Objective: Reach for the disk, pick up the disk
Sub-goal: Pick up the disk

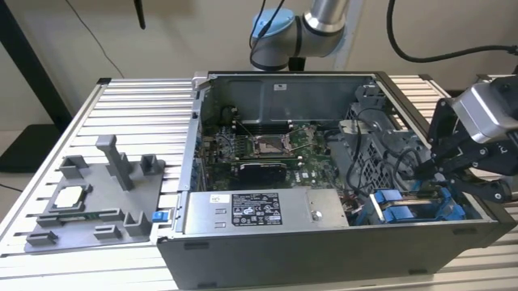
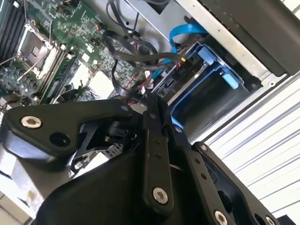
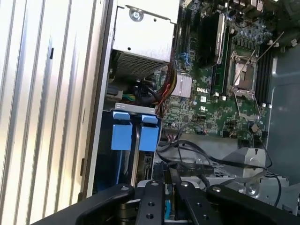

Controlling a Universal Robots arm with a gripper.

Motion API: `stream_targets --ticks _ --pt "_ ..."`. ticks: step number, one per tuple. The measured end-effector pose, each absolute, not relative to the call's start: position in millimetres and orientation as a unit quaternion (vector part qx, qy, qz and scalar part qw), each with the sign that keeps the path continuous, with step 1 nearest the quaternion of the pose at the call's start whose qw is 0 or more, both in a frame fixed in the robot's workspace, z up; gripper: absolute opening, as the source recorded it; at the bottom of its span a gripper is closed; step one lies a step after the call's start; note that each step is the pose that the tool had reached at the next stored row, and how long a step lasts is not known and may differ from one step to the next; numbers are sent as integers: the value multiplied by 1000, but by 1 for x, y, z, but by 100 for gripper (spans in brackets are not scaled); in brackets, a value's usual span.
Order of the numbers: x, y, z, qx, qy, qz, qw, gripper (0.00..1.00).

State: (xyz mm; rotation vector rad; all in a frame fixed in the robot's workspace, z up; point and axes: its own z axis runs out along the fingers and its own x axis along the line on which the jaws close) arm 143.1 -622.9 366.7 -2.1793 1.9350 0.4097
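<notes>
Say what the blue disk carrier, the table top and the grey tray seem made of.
Bright blue disk carrier: likely plastic, evenly coloured, slightly glossy. Ribbed silver table top: likely aluminium, brushed sheen, extruded slats. Grey moulded tray: probably matte plastic.

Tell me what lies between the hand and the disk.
In the first wrist view, looping black cables cross the short stretch between the hand and the blue-framed disk.

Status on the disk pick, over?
Gripper low over the drive bay. Disk seated in bay, blue frame showing. Black cables close beside gripper.
</notes>
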Motion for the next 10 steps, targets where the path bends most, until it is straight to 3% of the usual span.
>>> stream_targets --ticks 10 --pt "131 -624 357 -735 658 110 125 0"
